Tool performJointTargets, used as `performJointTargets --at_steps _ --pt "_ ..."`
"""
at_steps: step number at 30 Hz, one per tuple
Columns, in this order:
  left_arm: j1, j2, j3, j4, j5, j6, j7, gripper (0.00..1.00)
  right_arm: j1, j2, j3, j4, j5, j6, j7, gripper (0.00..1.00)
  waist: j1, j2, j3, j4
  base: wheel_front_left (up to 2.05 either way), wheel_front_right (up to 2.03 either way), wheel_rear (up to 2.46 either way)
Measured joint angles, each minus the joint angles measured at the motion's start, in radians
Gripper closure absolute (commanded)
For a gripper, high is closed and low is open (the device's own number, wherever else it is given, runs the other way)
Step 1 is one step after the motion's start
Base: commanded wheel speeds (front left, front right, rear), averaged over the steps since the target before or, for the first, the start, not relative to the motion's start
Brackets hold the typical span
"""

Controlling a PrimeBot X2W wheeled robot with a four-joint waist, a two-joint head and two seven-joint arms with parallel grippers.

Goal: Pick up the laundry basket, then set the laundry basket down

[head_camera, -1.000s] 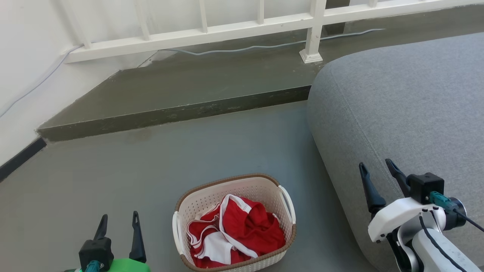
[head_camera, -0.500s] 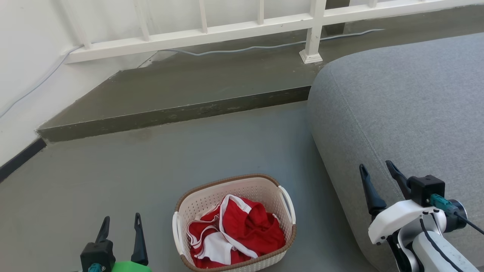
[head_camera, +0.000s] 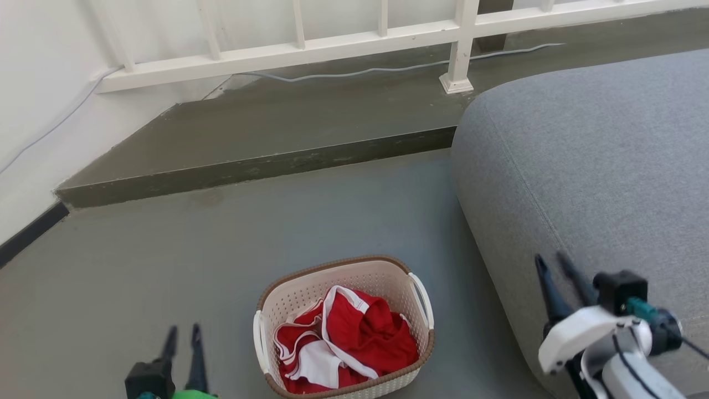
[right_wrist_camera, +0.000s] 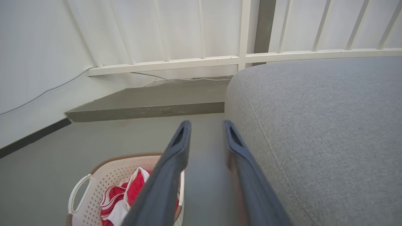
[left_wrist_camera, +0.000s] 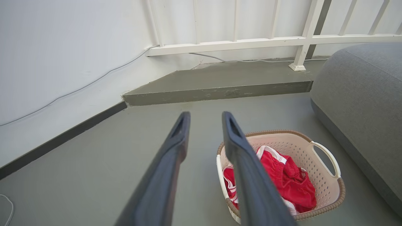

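The laundry basket [head_camera: 293,299] stands on the grey floor at the bottom centre of the head view, cream and perforated with a brown rim and white side handles. A red and white garment [head_camera: 365,332] lies crumpled inside it. My left gripper [head_camera: 184,330] hovers to the basket's left, open and empty, a little blurred. My right gripper [head_camera: 551,257] hangs open to the basket's right, over the edge of a grey cushion. The left wrist view has the left gripper [left_wrist_camera: 206,116] beside the basket [left_wrist_camera: 298,150]. In the right wrist view the right gripper [right_wrist_camera: 207,124] is above and right of the basket [right_wrist_camera: 110,175].
A big grey upholstered cushion [head_camera: 598,166] fills the right side, close to the basket. Behind the floor runs a raised dark step [head_camera: 255,166] with a white railing [head_camera: 332,47] and a thin cable on it. A white wall [head_camera: 33,111] with a dark skirting closes the left.
Both grippers have sunk lower in the head view and their fingers stand closer together than before. The basket and garment have not moved.
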Motion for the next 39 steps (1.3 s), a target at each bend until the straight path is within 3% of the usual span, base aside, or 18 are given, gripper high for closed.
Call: performJointTargets --at_steps 10,22,39 --pt "0.007 -0.004 0.01 0.035 -0.061 -0.015 0.019 1.0 0.038 0.027 -0.029 0.016 0.062 0.015 0.015 1.0 0.0 0.0 0.002 0.008 0.0 0.0 0.0" --pt "-0.008 -0.004 0.055 0.048 -0.274 -0.044 0.072 1.0 0.036 0.057 -0.088 0.003 0.228 0.041 0.063 1.0 0.0 0.0 0.008 0.025 0.0 0.0 0.0" --pt "-0.044 -0.004 0.097 0.056 -0.496 -0.088 0.136 1.0 0.035 0.091 -0.183 -0.008 0.427 0.081 0.123 1.0 0.0 0.0 0.016 0.046 0.0 0.0 0.0"
